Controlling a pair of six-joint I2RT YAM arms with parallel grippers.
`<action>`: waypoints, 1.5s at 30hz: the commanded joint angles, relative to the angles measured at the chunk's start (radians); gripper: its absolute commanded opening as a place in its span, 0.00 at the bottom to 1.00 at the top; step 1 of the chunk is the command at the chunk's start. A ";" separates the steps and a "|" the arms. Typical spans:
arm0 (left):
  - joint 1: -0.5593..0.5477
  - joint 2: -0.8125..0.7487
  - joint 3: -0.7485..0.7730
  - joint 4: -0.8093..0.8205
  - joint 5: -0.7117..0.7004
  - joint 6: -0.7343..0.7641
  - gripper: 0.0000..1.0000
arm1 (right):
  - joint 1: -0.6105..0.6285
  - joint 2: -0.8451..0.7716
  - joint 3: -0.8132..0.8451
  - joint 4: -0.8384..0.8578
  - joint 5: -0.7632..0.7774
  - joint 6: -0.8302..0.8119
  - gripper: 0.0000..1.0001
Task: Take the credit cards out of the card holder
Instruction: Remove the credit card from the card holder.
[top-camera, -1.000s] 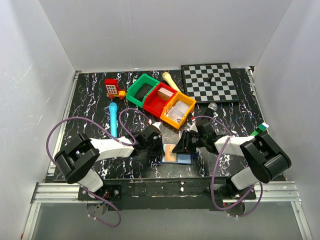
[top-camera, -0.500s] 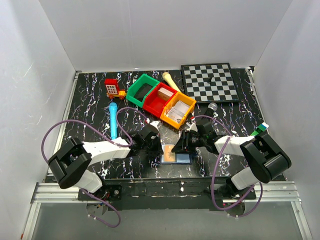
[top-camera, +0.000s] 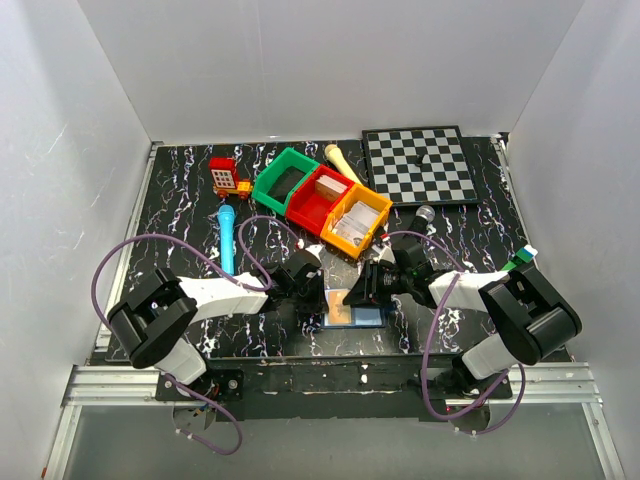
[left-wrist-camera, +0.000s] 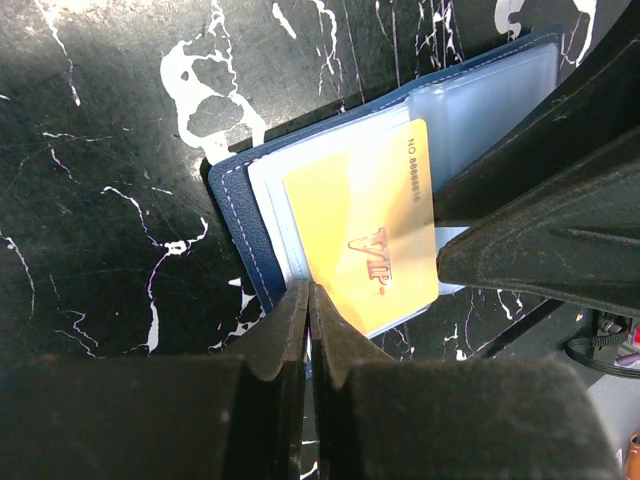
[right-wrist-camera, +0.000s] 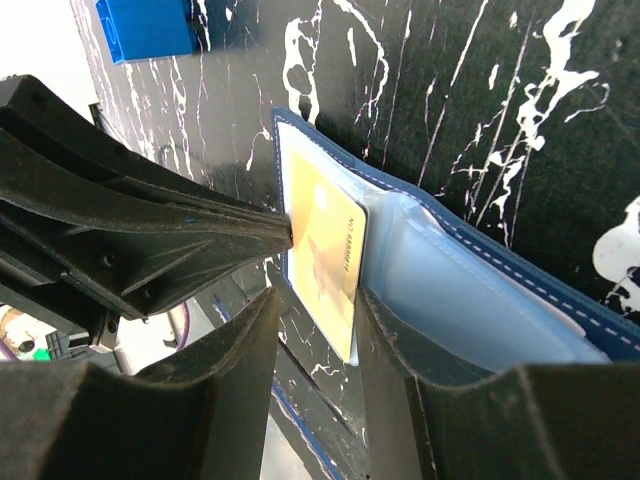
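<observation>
We're right in the thick of the extraction step: the card holder (left-wrist-camera: 232, 215) lies open and flat on the marbled table (top-camera: 180, 200), with the orange bin (top-camera: 357, 222) standing just beyond it, and both arms crowd over it from either side. A gold card (left-wrist-camera: 370, 240) stamped VIP sits partly out of the holder's left-hand pocket, lying askew across the pale inner panel. The left gripper (left-wrist-camera: 308, 300) comes in at the holder's left edge, its jaws pressed tight together, tip right against the card's edge; whether that thin edge is actually nipped between them I can't tell from here. The right gripper (right-wrist-camera: 318, 305) reaches across the holder from the other side, jaws spread, one finger on either side of the card's near corner, with no clear contact yet. So I'd call this the first card half won, not freed. The next move, as I read it, calls for the right jaws to close onto that exposed corner and draw the card along its own length, away from the holder's pocket, while the left tip pins the holder down so the case doesn't slide with it. The pull needs to stay flat and in line; the card looks slick and thin, and a skewed tug could jam it in the sleeve. Any further cards in the holder's other pocket are not visible here.
</observation>
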 joint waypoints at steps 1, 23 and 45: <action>0.003 0.008 0.022 0.018 0.013 0.012 0.00 | -0.003 0.010 0.003 0.051 -0.028 0.006 0.44; 0.003 0.008 -0.015 0.028 -0.011 0.002 0.00 | -0.008 0.018 0.040 -0.085 0.015 -0.020 0.50; 0.003 0.026 -0.011 0.029 -0.002 0.005 0.00 | -0.008 -0.002 0.030 -0.061 -0.049 -0.046 0.48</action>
